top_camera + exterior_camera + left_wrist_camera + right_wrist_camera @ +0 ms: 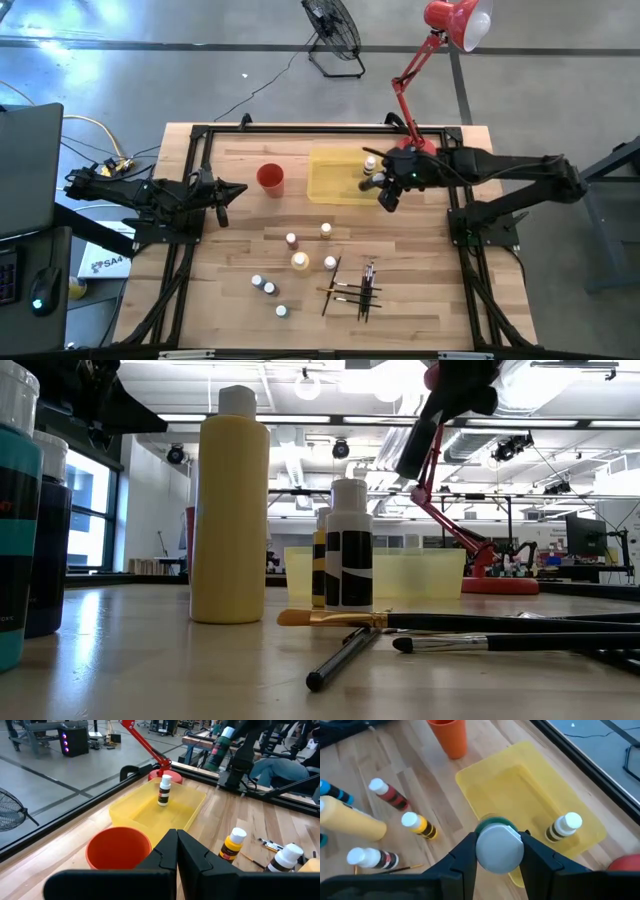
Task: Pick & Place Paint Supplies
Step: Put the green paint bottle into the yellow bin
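My right gripper (386, 196) hangs over the right end of the yellow tray (335, 185), shut on a green bottle with a white cap (499, 848). In the left wrist view this bottle (220, 747) shows tilted in the air. One dark-banded bottle (370, 163) stands upright on its base in the tray. Several small bottles (300, 261) stand on the table's middle, and thin dark brushes (355, 288) lie flat to their right. My left gripper (176, 851) waits shut at the table's left, near the red cup (270, 178). My right gripper pinches the green bottle between its two fingers, one on each side just below the cap (482, 827). The fingers slant down from the table's right side. The bottle is lifted clear above the tray, tilted, its cap toward the wrist.
The red lamp's base (415, 145) and arm stand just behind the tray's right end. The black frame rails (300, 130) run round the table. Bare wood (240, 245) lies between the cup and the bottles.
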Robot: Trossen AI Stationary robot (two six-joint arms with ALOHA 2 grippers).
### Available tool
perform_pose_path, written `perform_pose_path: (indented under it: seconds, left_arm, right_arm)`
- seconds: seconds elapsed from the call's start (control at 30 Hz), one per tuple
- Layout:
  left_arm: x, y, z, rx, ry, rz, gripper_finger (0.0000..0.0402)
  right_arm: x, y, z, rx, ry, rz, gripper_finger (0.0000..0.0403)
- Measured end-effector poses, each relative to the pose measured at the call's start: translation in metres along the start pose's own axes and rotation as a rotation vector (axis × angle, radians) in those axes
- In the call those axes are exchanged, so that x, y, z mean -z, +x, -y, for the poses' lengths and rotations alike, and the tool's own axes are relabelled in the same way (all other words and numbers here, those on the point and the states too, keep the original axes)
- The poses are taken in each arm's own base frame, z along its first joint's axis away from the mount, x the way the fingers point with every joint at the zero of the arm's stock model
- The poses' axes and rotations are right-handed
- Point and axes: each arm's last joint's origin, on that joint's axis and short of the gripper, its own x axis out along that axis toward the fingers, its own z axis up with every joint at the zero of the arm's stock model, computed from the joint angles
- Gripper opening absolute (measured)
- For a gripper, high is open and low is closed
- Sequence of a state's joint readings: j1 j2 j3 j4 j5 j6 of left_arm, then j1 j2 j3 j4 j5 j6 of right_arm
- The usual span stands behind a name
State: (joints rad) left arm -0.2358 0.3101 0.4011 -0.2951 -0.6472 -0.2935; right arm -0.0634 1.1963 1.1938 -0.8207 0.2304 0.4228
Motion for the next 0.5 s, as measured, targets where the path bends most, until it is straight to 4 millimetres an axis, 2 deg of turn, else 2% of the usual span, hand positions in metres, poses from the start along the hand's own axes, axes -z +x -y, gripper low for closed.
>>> perform_pose_path:
  seconds: [0.3,0.5]
  left_arm:
    - [0.0,0.0,0.0,0.0,0.0,0.0,0.0]
    - [0.0,0.0,0.0,0.0,0.0,0.0,0.0]
  right_arm:
    - [-0.006,0.009,0.016,0.015,-0.023,-0.015,0.011]
    - [0.018,0.042,0.027,-0.013,0.0,-0.07,0.011]
